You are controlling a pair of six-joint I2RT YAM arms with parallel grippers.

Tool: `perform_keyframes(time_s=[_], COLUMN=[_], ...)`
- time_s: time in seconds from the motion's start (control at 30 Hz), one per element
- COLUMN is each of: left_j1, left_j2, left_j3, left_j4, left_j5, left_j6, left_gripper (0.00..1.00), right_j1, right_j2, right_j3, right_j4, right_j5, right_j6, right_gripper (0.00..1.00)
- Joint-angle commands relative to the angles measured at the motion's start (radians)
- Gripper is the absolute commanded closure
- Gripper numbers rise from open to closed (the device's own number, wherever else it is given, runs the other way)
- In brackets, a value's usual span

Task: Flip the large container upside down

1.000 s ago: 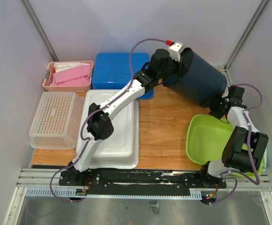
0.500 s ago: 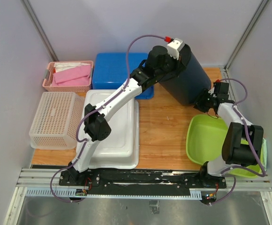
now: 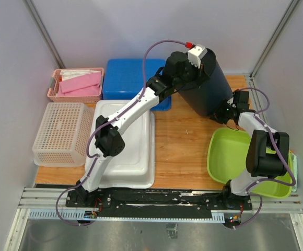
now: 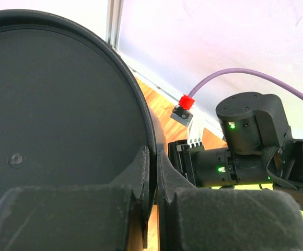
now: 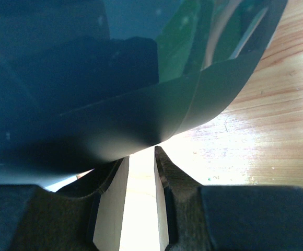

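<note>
1. Slip risk first: the left gripper (image 4: 152, 157) is clamped hard on the thin rim of the large container (image 3: 211, 86). If that lip slides out from between the fingers, the tub drops back onto the table (image 3: 183, 141).
2. Down low, the right gripper (image 5: 140, 157) sits at the container's bottom edge with its jaws narrow and a slit of light between them. Whether they actually bite the edge, I cannot tell. If they don't, that edge could skid across the wood toward the green tub (image 3: 230, 157) just beside it.
3. Position: the container is at the far right of the table, between the blue box (image 3: 125, 78) and the green tub, and it is tilted.
4. Its long axis leans from the low edge by the right gripper up and away to the left gripper's end. That raised end shows a flat, dimpled disc, likely the base, so the mouth would face down toward the near right.
</note>
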Motion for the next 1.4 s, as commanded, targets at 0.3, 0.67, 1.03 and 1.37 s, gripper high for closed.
perform_keyframes(time_s=[0.3, 0.67, 1.03, 1.37], left_j1=[-0.037, -0.043, -0.045, -0.045], left_j2=[0.025, 0.095, 0.144, 0.089], left_j3=[0.091, 0.105, 0.104, 0.108], left_j4=[0.12, 0.073, 0.044, 0.111], left_j5=[0.156, 0.223, 0.227, 0.235], left_j6=[-0.044, -0.066, -0.086, -0.179], left_gripper=[1.0, 1.0, 0.59, 0.28], right_j1=[0.029, 0.024, -0.043, -0.083], right_j2=[0.026, 0.023, -0.04, -0.113], right_j3=[0.041, 0.028, -0.038, -0.017], right_j4=[0.085, 0.097, 0.083, -0.059], right_j5=[-0.004, 0.005, 0.002, 0.01], right_j6=[0.044, 0.059, 0.042, -0.04], right_gripper=[0.74, 0.7, 0.6, 0.51])
